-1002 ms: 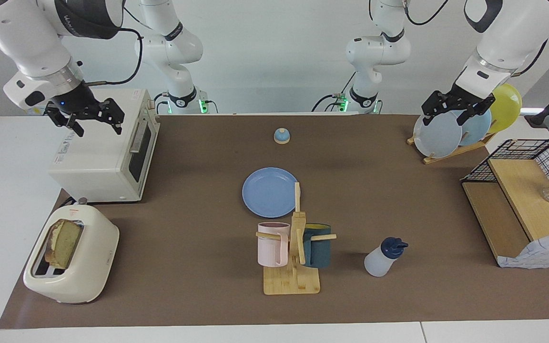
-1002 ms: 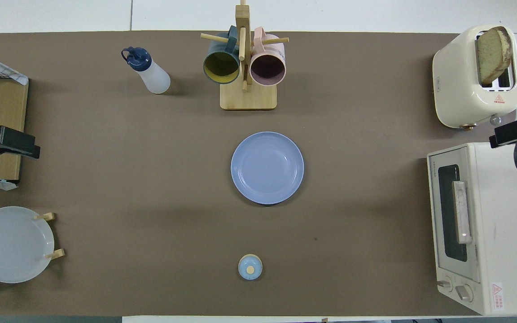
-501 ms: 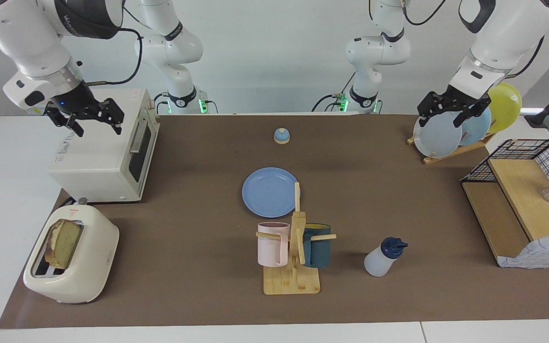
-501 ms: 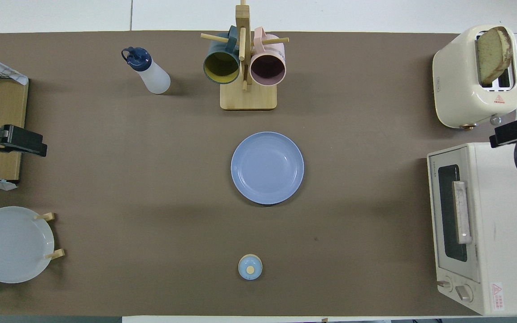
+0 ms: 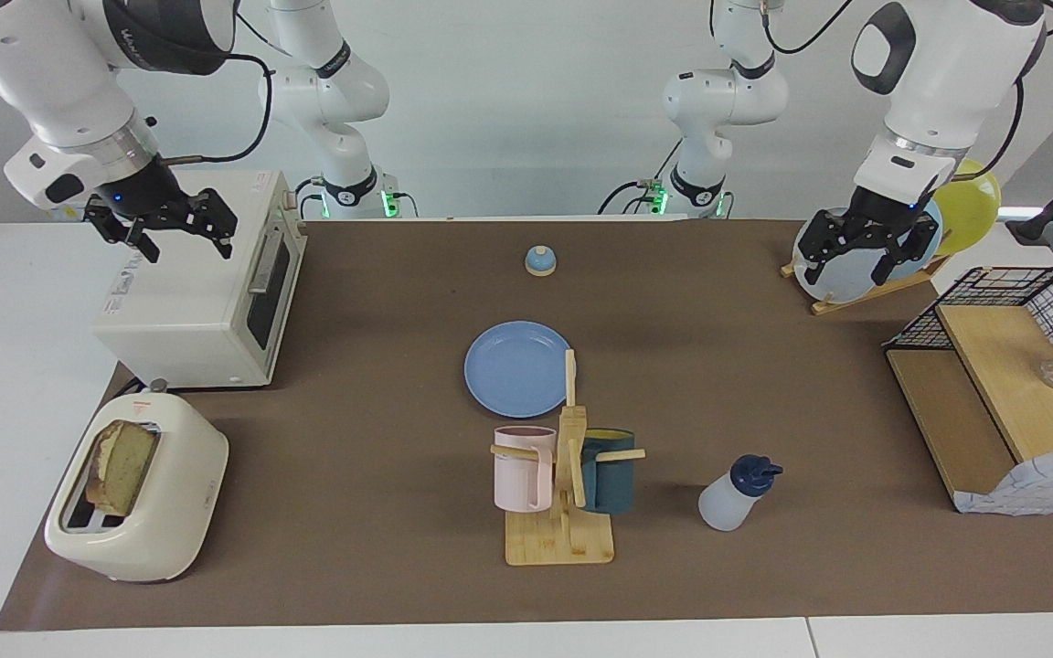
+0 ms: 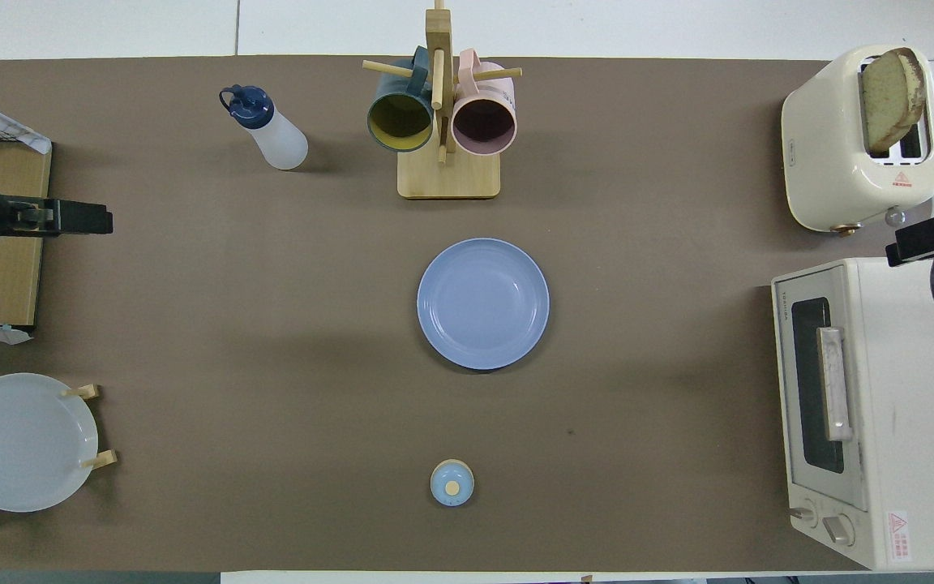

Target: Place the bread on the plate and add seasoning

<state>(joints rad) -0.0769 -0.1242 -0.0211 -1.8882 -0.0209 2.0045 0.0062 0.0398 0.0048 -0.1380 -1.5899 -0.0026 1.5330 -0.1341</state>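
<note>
The bread (image 5: 120, 466) (image 6: 889, 97) stands upright in a slot of the cream toaster (image 5: 138, 512) at the right arm's end of the table. The blue plate (image 5: 517, 368) (image 6: 483, 304) lies bare in the middle of the brown mat. The seasoning (image 5: 732, 498) (image 6: 272, 138), a white bottle with a navy cap, stands beside the mug rack (image 5: 563, 530), toward the left arm's end. My left gripper (image 5: 856, 265) (image 6: 98, 219) hangs open and holds nothing, in front of the dish rack. My right gripper (image 5: 184, 239) (image 6: 913, 243) waits open over the toaster oven (image 5: 207, 302).
The mug rack carries a pink and a dark teal mug. A small blue-topped knob (image 5: 540, 261) sits near the robots. Pale plates (image 6: 21, 442) and a yellow plate (image 5: 974, 206) stand in the dish rack. A wood-and-wire shelf (image 5: 1002, 384) fills the left arm's end.
My left gripper has come down and swung out over the mat's edge, away from the dish rack's top. The right arm and all objects stayed put.
</note>
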